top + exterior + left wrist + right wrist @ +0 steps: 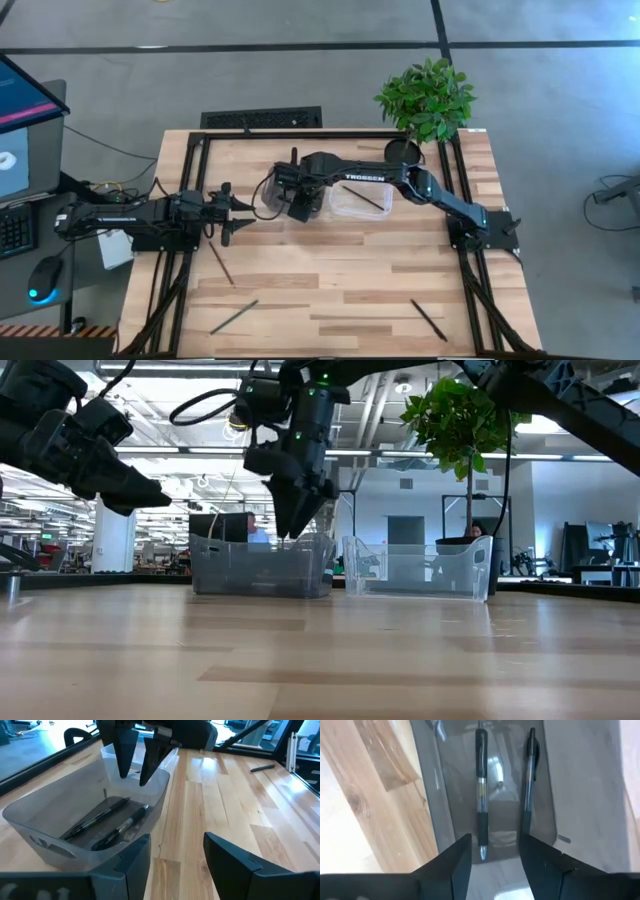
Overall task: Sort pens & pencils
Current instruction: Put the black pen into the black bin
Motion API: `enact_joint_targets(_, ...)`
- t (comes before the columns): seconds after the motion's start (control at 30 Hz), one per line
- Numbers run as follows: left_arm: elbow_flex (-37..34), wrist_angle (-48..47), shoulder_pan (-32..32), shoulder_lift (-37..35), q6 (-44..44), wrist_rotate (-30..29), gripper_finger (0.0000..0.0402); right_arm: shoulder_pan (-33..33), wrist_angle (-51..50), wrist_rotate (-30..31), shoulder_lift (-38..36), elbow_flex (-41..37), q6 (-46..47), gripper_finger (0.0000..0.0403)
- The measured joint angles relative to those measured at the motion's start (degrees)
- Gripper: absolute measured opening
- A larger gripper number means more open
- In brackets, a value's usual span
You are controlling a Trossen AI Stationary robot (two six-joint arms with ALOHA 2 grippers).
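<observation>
A smoky grey bin (262, 200) stands mid-table with two black pens (481, 785) (527, 785) lying side by side on its floor; they also show in the left wrist view (97, 817). My right gripper (495, 840) hangs open just above that bin, fingers pointing down, with nothing between them (134, 779). Beside it to the right, a clear bin (340, 210) holds one thin pencil (372, 200). My left gripper (240, 215) waits open just left of the grey bin, roughly level, and empty (175, 840).
Loose sticks lie on the wood nearer the front: a thin one (220, 262) at the left, another (235, 317) near the front edge, and a darker one (428, 320) at the front right. A potted plant (428, 95) stands at the far right corner.
</observation>
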Motion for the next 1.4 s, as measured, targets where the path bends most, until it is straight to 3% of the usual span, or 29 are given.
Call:
enact_joint_targets(0.43,0.0,0.02,0.0,-0.01,-0.16,-0.09,0.0174,7.23,-6.33,0.78,-13.13,-0.18,4.34,0.0188)
enact_joint_targets(0.7,-0.07,0.74,0.0,-0.01,-0.26,-0.67,0.0174,14.24,-18.78,13.66,-20.12,-0.24,13.01,0.0186)
enact_joint_targets(0.83,-0.11,1.05,0.02,-0.01,0.16,-1.65,0.0174,17.37,-17.63,16.98,-23.78,-3.7,14.32,0.0182)
enact_joint_targets(0.97,-0.11,0.97,0.0,-0.01,-0.84,-1.67,0.0174,19.73,-17.98,21.33,-27.49,-10.81,19.86,0.0178)
enact_joint_targets(1.4,-0.07,0.81,0.0,-0.01,-1.23,-1.33,0.0174,24.41,-14.94,22.69,-43.65,-44.85,42.94,0.0164)
